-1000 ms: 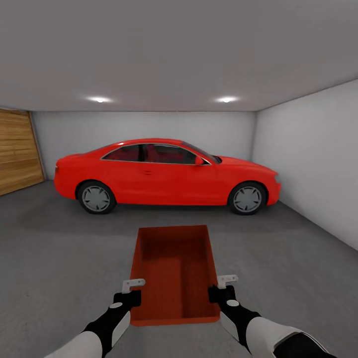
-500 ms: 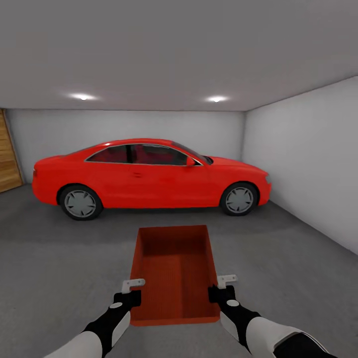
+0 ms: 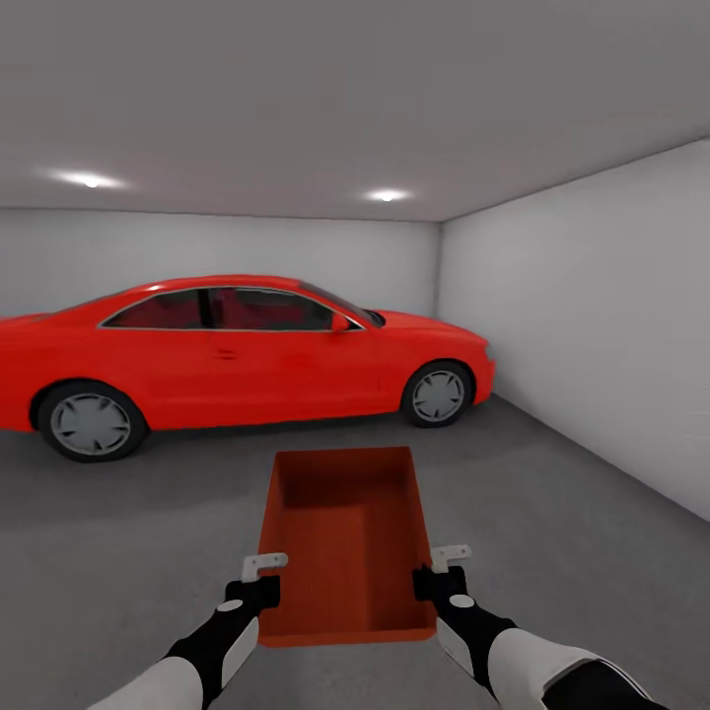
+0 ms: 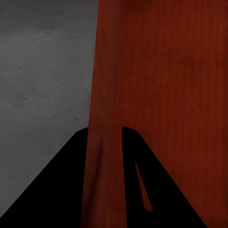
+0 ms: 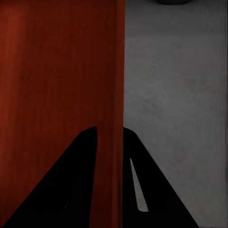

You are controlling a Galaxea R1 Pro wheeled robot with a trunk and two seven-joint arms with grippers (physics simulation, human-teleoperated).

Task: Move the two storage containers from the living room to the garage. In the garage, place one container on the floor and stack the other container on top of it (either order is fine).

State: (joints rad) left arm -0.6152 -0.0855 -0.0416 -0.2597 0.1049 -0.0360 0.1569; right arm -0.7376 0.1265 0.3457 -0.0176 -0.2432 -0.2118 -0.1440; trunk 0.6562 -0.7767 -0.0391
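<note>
No legible text, labels, brands or numbers on the car, container, walls or floor.

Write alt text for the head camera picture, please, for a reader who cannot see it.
Two robot arms carry an empty orange-red storage container above a garage's grey concrete floor, the left gripper and right gripper each clamped on a long side wall. Ahead a red car stands parked side-on near white walls.
</note>
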